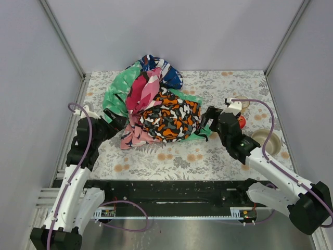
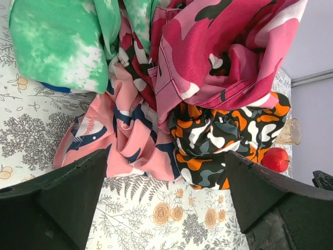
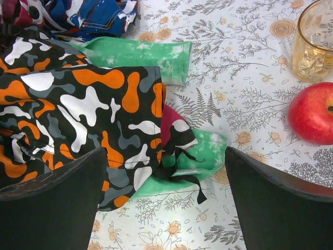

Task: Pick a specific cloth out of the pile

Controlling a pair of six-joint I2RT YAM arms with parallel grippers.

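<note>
The left tool (image 2: pixel 165 154) has its fingers spread wide and grips nothing, low over the tabletop (image 2: pixel 31 130). The pile (image 2: pixel 171 78) lies straight ahead of it, a pink patterned fold (image 2: pixel 130 135) nearest between the fingers. The right tool (image 3: pixel 165 151) is likewise spread and grips nothing. The orange-black camouflage cloth (image 3: pixel 78 104) and a mint-green edge (image 3: pixel 200 156) lie just ahead of it, with an apple (image 3: pixel 312 112) off to its right. The small white cloth cannot be made out in any view.
</note>
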